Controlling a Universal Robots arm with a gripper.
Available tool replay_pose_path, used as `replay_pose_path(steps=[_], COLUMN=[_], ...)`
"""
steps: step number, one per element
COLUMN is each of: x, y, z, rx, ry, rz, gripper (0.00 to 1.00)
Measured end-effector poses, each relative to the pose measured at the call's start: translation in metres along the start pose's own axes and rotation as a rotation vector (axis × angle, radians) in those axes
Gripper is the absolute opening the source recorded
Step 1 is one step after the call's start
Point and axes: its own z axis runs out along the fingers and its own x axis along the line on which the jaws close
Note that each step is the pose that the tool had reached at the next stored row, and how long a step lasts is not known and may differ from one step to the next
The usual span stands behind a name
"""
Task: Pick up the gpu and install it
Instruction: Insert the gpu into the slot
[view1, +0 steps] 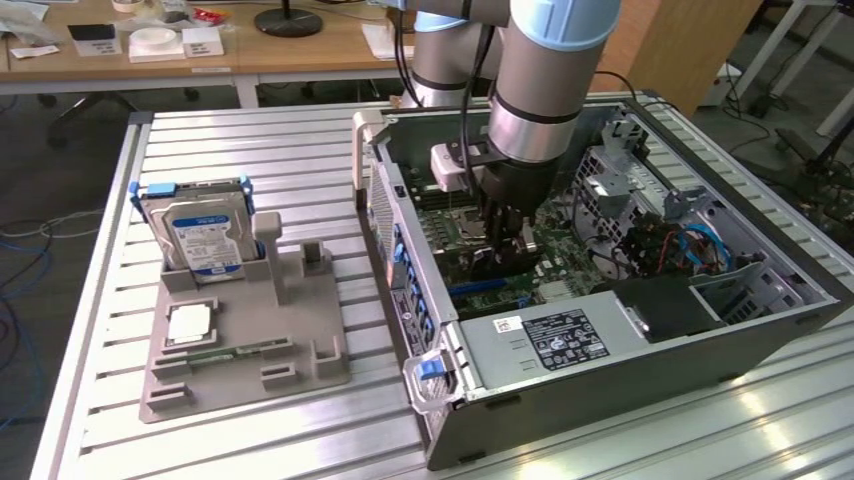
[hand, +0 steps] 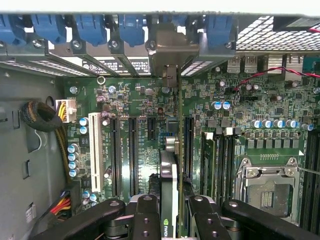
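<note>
My gripper (view1: 507, 235) reaches down into the open computer case (view1: 747, 330), over the green motherboard (view1: 447, 215). It is shut on the gpu (hand: 169, 165), which stands on edge between the black fingers (hand: 147, 220), its green board and black cooler seen edge-on. The card lines up along the black expansion slots (hand: 132, 150) of the motherboard (hand: 240, 100). Its silver end bracket (hand: 167, 47) sits at the case's rear slot row with the blue clips (hand: 90, 25). From the exterior view, the gpu (view1: 483, 265) shows as a dark piece under the fingers. Whether it sits fully in a slot I cannot tell.
On the exterior view's left, a grey holder (view1: 254, 350) carries a silver hard drive (view1: 200, 235) and a narrow green memory stick (view1: 220, 353). Inside the case lie a power supply (view1: 561, 340), drive cages, cable bundles (hand: 42, 117) and the processor socket (hand: 267, 192).
</note>
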Motion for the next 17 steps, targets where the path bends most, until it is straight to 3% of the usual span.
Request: replay_pose_path(steps=[17], x=[0.0002], y=[0.0004], z=[0.0083], rx=[0.0000], ry=[0.0001], rz=[0.000], gripper=[0.27])
